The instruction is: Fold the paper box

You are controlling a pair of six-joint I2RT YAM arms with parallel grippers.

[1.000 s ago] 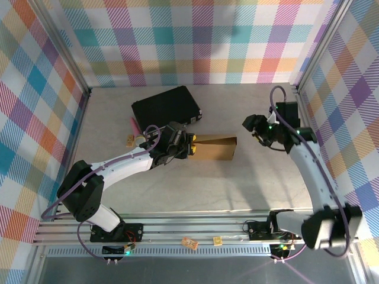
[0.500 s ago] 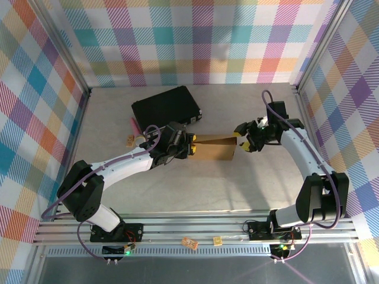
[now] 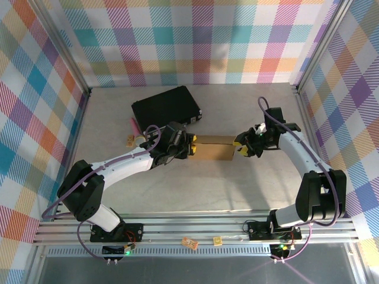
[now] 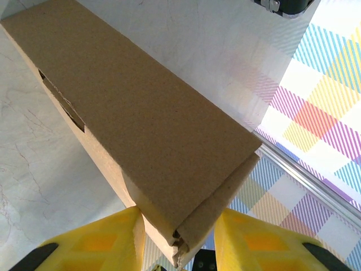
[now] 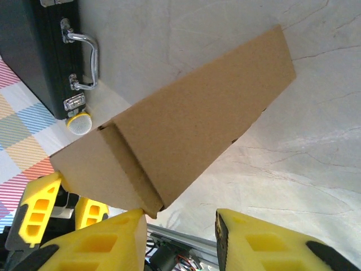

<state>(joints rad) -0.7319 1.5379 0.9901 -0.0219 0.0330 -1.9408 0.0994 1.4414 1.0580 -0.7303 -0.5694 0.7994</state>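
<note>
The paper box (image 3: 213,148) is a brown cardboard shape, folded shut and long, held off the table between both arms. My left gripper (image 3: 190,146) is shut on its left end; in the left wrist view the box (image 4: 141,124) runs away from the gripper (image 4: 177,217), its corner wedged between the yellow fingers (image 4: 107,243). My right gripper (image 3: 240,147) is at the box's right end. In the right wrist view that gripper (image 5: 179,220) stands open: the box (image 5: 186,130) corner touches the left finger (image 5: 96,243), and a wide gap separates it from the right finger (image 5: 265,243).
A black case (image 3: 166,106) with a metal handle (image 5: 84,56) lies behind the box. A pink pen (image 3: 134,124), a small wooden block (image 3: 129,140) and a white round piece (image 5: 79,121) sit by the left arm. Plaid walls enclose the table; an aluminium rail (image 3: 195,228) runs along the front.
My right arm has swung left up to the box's right end and its jaws have narrowed. The box's top now lies flatter. The left arm has not moved.
</note>
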